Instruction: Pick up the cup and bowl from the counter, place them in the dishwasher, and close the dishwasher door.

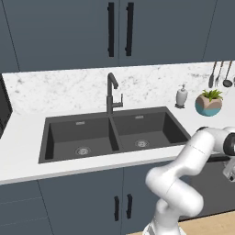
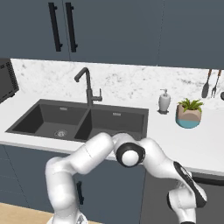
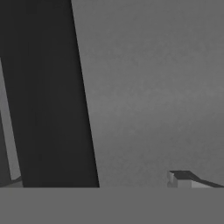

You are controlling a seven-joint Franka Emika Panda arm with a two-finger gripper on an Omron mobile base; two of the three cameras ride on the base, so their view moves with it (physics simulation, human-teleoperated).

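My arm reaches low at the lower right of the right base view, in front of the dishwasher door (image 2: 153, 192), under the counter (image 2: 175, 144). My claw is spread wide and holds nothing. I judge the door step is in hand; next I must press the panel flat.

- White marbled counter (image 1: 27, 151) with dark double sink (image 1: 112, 133) set in.
- Soap dispenser (image 1: 181, 96), potted plant (image 1: 209, 103) standing on it; possibly an appliance (image 2: 8, 81) at left.
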